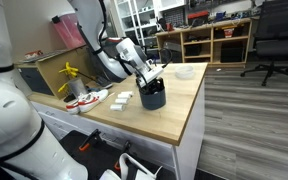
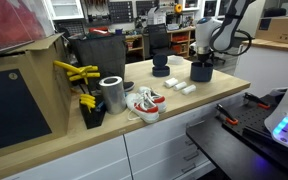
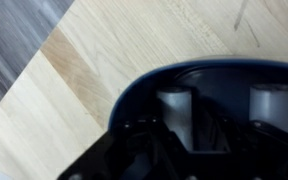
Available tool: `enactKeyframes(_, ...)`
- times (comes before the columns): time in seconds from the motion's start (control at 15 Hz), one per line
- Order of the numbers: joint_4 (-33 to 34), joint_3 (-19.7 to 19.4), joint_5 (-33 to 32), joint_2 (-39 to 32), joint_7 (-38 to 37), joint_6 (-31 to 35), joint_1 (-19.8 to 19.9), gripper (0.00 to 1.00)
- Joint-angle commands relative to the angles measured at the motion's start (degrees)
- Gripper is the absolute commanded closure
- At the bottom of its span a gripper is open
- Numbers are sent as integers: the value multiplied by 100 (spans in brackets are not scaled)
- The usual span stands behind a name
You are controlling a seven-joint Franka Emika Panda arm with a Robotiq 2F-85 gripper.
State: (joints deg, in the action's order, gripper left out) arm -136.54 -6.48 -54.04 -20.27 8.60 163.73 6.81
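Observation:
A dark blue cup (image 1: 152,99) stands on the light wooden table (image 1: 179,105); it also shows in an exterior view (image 2: 201,72). My gripper (image 1: 151,82) (image 2: 203,58) points down into the cup's mouth. In the wrist view the cup's rim (image 3: 184,68) arcs across the frame. My dark jaws (image 3: 179,140) are inside it. A white cylinder (image 3: 174,105) stands between the jaws, and a second one (image 3: 274,100) is to the right. The view is too dark and blurred to show whether the jaws grip the cylinder.
A white bowl (image 1: 184,72) sits behind the cup. Small white blocks (image 1: 122,98) (image 2: 179,88) lie beside it. Further along are red-and-white shoes (image 1: 87,98) (image 2: 144,103), a metal can (image 2: 111,93), yellow tools (image 2: 76,72) and a black holder (image 2: 161,68).

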Motion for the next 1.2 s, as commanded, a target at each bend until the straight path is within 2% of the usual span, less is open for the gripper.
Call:
enactKeyframes(0.0, 111, -89, -395, -254, 36, 83, -57, 46)
enactKeyframes(0.07, 116, -92, -483, -306, 28, 86, -53, 47)
enactKeyframes(0.13, 129, -94, -577, -349, 30, 100, -48, 43)
enactKeyframes(0.33, 142, -114, -856, -370, -28, 152, -35, 48)
enactKeyframes(0.4, 143, -116, -931, -379, -38, 166, -27, 70)
enactKeyframes(0.47, 145, -116, -995, -382, -43, 190, -16, 73)
enactKeyframes(0.67, 86, -106, -1114, -341, 14, 267, 59, 93)
enactKeyframes(1.0, -57, -130, -1224, -154, 1, 475, 169, 93)
enactKeyframes(1.13, -163, 0, -873, -4, 194, 563, 335, 93)
